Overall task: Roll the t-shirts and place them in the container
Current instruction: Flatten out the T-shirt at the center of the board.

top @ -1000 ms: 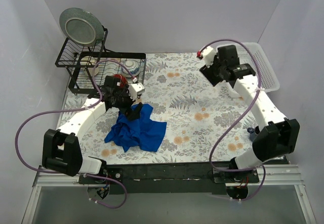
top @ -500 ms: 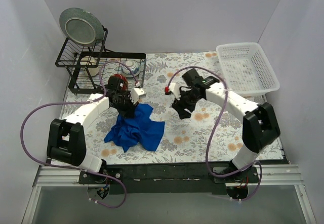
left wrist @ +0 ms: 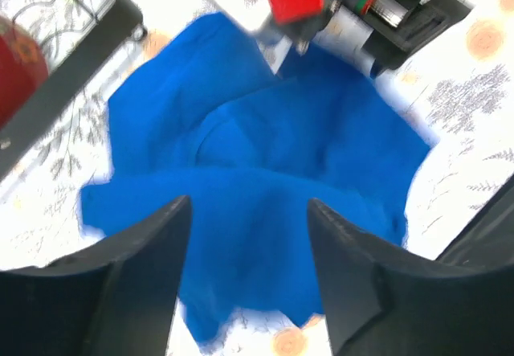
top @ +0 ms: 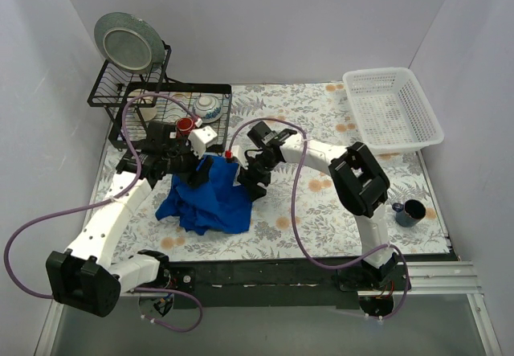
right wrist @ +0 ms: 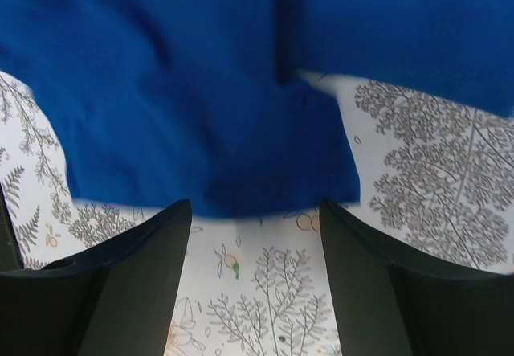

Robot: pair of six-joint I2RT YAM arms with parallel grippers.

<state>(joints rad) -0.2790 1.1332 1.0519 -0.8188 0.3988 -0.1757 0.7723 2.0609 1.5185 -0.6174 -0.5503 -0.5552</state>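
Note:
The royal-blue t-shirt (top: 207,201) lies crumpled on the floral table left of centre; its graphic is hidden. My left gripper (top: 193,171) hovers open over the shirt's back left part. In the left wrist view (left wrist: 247,207) its fingers are spread with blue cloth (left wrist: 265,171) below them and nothing held. My right gripper (top: 247,183) is low at the shirt's right edge. In the right wrist view (right wrist: 253,207) it is open, with the shirt's hem (right wrist: 217,155) just beyond the fingertips and the tablecloth between them.
A black dish rack (top: 136,119) with a plate (top: 124,41), a bowl (top: 207,107) and a red cup (top: 185,125) stands at the back left, close to the left gripper. A white basket (top: 431,128) sits at the back right. A dark mug (top: 413,211) is near the right edge.
My right arm swung from the back right down to the shirt's right edge. My left gripper rose a little over the shirt, and the cloth shifted slightly left.

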